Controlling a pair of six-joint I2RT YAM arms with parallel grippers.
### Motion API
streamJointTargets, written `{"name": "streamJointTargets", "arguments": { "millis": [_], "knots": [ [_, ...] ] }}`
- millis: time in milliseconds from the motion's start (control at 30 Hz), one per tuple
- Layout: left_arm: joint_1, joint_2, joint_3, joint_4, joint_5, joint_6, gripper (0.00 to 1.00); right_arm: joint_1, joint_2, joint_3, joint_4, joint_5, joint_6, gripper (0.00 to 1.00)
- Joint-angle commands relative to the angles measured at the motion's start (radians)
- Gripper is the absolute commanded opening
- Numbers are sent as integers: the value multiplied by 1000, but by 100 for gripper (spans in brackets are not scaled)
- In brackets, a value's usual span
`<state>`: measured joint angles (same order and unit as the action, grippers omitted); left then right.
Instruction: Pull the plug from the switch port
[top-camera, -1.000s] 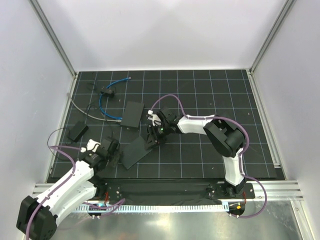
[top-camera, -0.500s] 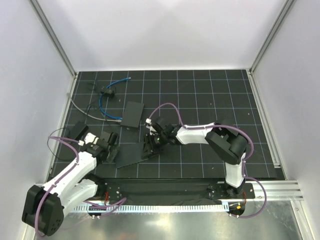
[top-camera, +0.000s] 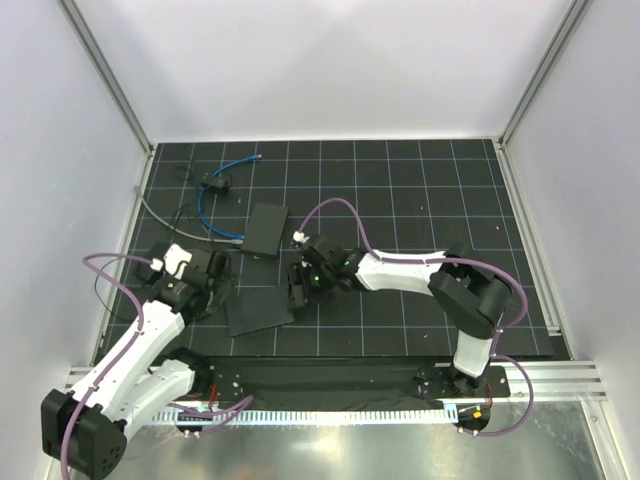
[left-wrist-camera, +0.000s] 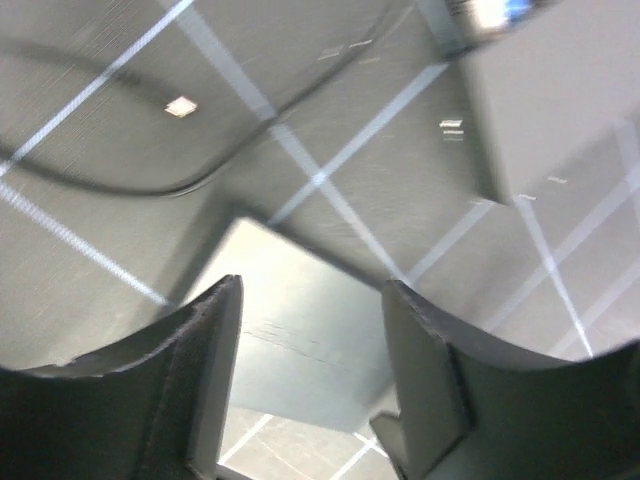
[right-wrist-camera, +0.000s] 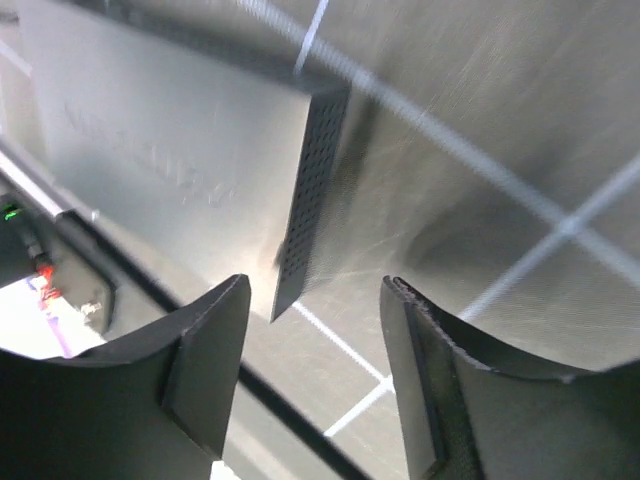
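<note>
Lying crosswise, the plug (top-camera: 238, 240) seemingly points right into the switch port (top-camera: 247, 241).

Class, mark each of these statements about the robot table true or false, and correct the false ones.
1. Both grippers are open. True: the left gripper and the right gripper each have their fingers apart.
2. The left gripper holds the blue cable. False: it holds nothing, and the cable lies farther back on the table.
3. In the top view, the flat black slab lies between the two grippers. True.
4. The plug lies at the table's right side. False: it is at the left edge of the switch, left of centre.
</note>
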<state>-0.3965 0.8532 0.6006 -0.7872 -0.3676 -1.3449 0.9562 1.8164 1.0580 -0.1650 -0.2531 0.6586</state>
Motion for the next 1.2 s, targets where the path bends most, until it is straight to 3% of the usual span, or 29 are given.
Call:
{"name": "streamJointTargets", "arguments": {
  "millis": [0, 133, 333, 500, 800, 933, 1100, 1167],
  "knots": [
    [7, -6, 116, -3, -45, 121, 65, -14, -54, 111, -122, 192, -146, 64],
    [30, -3, 160, 126, 4, 313, 64, -69, -34, 219, -143, 186, -207, 64],
    [160, 165, 243, 227, 143, 383, 59, -146, 46, 359, -84, 138, -258, 64],
    [225, 234, 170, 446, 274, 284, 52, -188, 141, 463, 5, 109, -263, 63],
    [243, 302, 38, 677, 242, 77, 49, -209, 429, 844, 48, 45, -291, 60],
    [246, 310, -31, 751, 177, -60, 50, -221, 461, 806, 194, -55, -272, 60],
    [266, 357, -110, 876, 148, -128, 46, -235, 491, 794, 225, -87, -266, 60],
    [269, 395, -128, 936, 139, -149, 45, -252, 529, 778, 297, -170, -213, 59]
  ]
}}
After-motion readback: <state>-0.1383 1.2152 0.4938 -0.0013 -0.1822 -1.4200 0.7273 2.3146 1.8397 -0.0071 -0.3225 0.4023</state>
